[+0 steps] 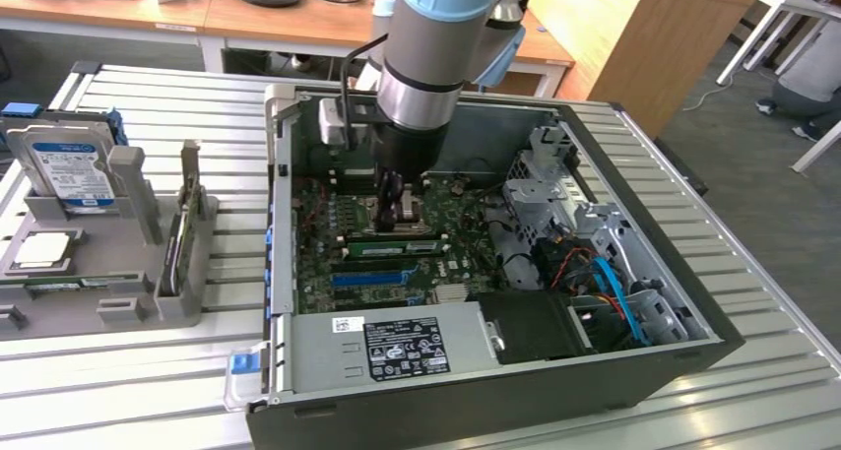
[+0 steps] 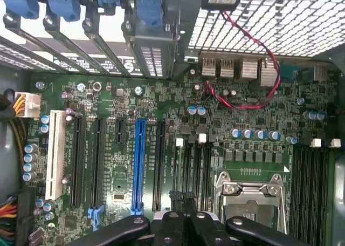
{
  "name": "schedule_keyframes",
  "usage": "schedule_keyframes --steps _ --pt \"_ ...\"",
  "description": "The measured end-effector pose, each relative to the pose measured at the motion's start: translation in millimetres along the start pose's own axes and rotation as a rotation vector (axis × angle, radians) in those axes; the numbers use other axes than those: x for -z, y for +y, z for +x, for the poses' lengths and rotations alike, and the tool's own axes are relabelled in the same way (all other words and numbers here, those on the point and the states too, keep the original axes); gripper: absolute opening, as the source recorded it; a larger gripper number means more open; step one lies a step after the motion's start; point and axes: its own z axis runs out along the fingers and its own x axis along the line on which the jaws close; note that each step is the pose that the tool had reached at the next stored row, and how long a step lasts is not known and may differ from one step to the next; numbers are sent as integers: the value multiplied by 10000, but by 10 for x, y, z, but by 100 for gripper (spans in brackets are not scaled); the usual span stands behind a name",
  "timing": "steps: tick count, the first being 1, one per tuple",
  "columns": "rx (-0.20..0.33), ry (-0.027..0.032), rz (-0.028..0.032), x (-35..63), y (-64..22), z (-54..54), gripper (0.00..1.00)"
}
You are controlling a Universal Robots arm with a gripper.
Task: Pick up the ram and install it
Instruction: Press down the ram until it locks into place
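Observation:
My gripper (image 1: 392, 219) reaches down into the open computer case (image 1: 683, 347), just above the motherboard (image 1: 454, 214) beside the processor socket (image 2: 250, 203). Its two dark fingers are pressed together, so it is shut, and no green board shows between them. In the wrist view the gripper (image 2: 183, 198) hovers over the narrow black memory slots (image 2: 190, 165) between the blue expansion slot (image 2: 139, 165) and the socket. A long green ram stick (image 1: 394, 245) sits in those slots, just on the near side of the fingertips in the exterior view. Whether the fingers touch it I cannot tell.
A grey parts tray (image 1: 145, 307) stands at the exterior view's left, holding a silver hard drive (image 1: 66, 169), a square processor chip (image 1: 39, 248) and a thin green strip (image 1: 53, 285). The power supply (image 1: 394, 342), drive cages (image 1: 552, 184) and cables (image 1: 605, 278) crowd the case.

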Motion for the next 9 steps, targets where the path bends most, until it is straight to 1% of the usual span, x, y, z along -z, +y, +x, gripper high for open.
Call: schedule_keyframes --steps 9 --pt "0 -1 1 3 -147 5 11"
